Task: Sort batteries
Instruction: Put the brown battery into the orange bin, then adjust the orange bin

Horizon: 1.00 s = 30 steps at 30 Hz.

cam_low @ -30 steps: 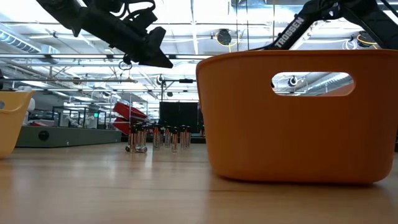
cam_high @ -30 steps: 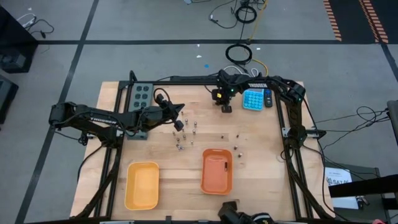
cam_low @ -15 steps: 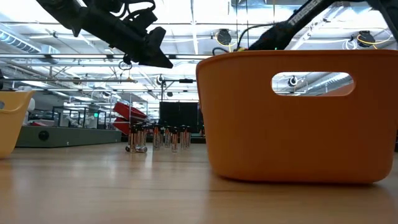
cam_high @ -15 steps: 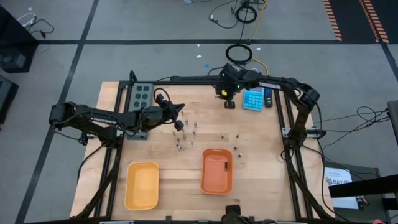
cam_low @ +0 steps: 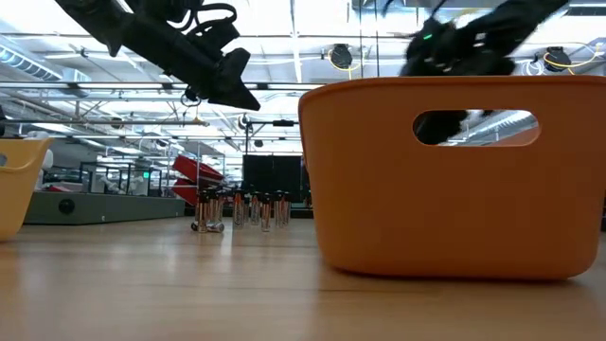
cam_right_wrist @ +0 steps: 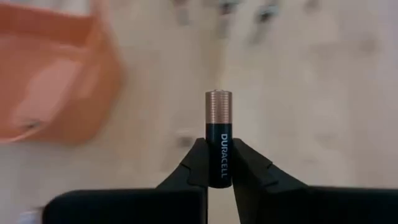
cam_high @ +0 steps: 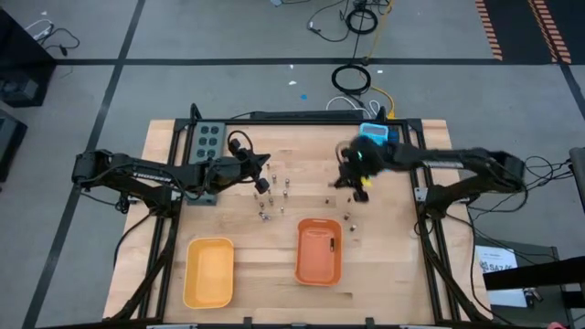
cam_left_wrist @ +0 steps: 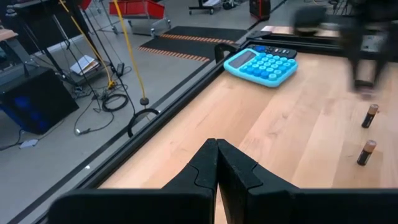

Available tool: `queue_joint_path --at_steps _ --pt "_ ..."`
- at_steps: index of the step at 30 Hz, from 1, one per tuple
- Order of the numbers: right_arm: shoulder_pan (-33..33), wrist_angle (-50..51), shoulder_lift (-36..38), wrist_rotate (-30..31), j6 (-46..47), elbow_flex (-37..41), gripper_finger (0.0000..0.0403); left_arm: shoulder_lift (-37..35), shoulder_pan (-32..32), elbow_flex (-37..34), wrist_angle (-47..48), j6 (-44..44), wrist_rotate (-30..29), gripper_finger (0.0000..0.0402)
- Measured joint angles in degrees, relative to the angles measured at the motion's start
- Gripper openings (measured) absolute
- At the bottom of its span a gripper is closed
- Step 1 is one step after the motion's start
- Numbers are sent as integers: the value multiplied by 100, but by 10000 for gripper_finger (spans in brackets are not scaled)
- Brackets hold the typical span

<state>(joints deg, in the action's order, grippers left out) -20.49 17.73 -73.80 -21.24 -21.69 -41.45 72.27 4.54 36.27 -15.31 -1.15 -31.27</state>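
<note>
Behind the orange tray [cam_low: 454,180], the right claw [cam_right_wrist: 219,169] shows blurred.

Layout, all relative to the tray with the handle slot [cam_high: 319,250], which sits on the counter [cam_high: 247,302] near its front edge. Second tray [cam_high: 208,271] lies well to its left, same row. Cluster of upright batteries [cam_high: 271,192] stands behind it, toward the left. Two loose cells [cam_high: 347,222] lie just off its right rear corner. One cell [cam_high: 333,242] lies inside it. Left pincer [cam_high: 262,175] hangs over the cluster's rear-left side. Right pincer [cam_high: 352,180] is behind the tray's right side, above the counter, clamping one battery [cam_right_wrist: 218,138]. Calculator [cam_high: 374,135] sits at the far edge, behind-right. Power strip [cam_high: 205,151] lies far behind-left.
</note>
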Motion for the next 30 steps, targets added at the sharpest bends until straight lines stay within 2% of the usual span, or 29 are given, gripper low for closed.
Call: queue_joint_path --at_steps 6,10,14,18,23,26,30 --pt "1197 -1534 866 126 1217 1012 24 0 2 -1 -44 38 -1 13" --pt "1945 -1761 891 774 1639 1061 24 0 2 -2 -79 42 -2 13" --pt "2414 -1988 551 925 2104 1064 24 0 0 0 -79 44 0 13" --pt "2683 -2196 52 1163 2567 1060 30 0 -2 -2 -79 55 0 13" --pt "2780 -2676 -474 1266 2972 1051 89 0 -2 -2 -78 57 -2 13" --pt "2780 -2679 -588 1261 3078 1056 108 0 -2 0 -81 192 -2 13" --pt "2780 -2629 -538 1270 3092 1013 108 0 0 -2 -130 350 -2 13"
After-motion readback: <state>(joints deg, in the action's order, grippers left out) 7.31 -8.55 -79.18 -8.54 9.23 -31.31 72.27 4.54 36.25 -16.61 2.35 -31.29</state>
